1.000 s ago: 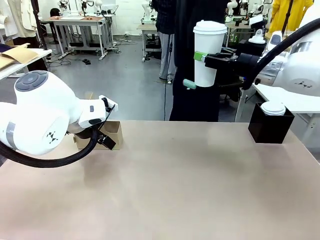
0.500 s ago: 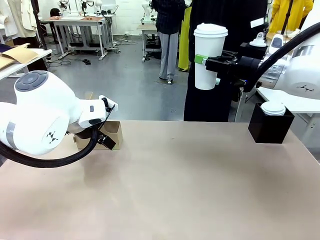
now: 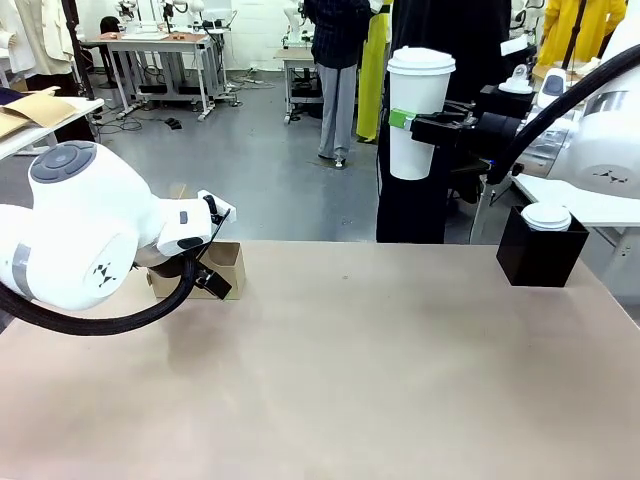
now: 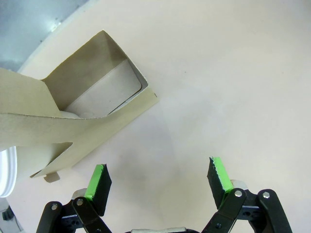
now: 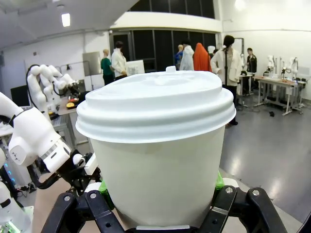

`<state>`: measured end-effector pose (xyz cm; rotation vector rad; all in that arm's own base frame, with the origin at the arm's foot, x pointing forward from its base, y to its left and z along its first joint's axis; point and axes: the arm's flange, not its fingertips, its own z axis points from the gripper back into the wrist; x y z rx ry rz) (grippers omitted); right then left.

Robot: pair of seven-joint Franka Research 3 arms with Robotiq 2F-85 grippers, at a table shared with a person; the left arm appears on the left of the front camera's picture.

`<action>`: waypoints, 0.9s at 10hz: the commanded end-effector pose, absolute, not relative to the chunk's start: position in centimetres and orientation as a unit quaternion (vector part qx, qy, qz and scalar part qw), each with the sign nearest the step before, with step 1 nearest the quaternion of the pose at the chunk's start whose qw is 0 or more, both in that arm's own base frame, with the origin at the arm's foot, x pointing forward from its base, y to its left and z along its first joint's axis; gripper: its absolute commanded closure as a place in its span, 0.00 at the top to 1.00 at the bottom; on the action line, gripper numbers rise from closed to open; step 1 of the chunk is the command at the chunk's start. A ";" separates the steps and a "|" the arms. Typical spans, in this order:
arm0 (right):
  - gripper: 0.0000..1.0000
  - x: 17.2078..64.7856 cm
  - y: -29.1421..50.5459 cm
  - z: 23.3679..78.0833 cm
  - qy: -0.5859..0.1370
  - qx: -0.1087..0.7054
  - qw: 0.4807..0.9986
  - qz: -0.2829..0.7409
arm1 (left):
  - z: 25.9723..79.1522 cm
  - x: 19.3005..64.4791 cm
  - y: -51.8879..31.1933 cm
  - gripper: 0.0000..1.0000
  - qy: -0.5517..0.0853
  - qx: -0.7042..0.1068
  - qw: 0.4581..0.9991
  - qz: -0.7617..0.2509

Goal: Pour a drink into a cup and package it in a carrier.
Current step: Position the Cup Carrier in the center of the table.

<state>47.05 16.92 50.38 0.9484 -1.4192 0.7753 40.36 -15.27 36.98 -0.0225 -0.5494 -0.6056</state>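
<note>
My right gripper (image 3: 412,122) clamps the tall lidded white paper cup (image 3: 420,85) mid-wall, probably thin and crushable; left gripper (image 4: 158,177) gapes beside the brown cardboard carrier (image 4: 92,97).

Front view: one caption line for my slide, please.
Right gripper holds the lidded cup aloft; carrier sits on the table by the left arm.
</note>
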 end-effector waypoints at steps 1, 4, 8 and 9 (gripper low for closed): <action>0.81 47.4 17.2 51.1 -0.613 0.406 0.591 0.332 | 37.0 40.4 -15.2 1.00 -0.268 -0.012 0.918 -0.294; 0.81 47.4 17.2 51.1 -0.613 0.406 0.591 0.332 | 39.0 40.6 -15.0 1.00 -0.267 -0.012 0.921 -0.283; 0.81 47.4 17.2 51.1 -0.613 0.406 0.591 0.332 | 49.2 41.2 -13.9 1.00 -0.245 -0.025 0.946 -0.211; 0.81 47.4 17.2 51.1 -0.613 0.406 0.591 0.332 | 51.7 41.8 -13.5 1.00 -0.238 -0.027 0.953 -0.186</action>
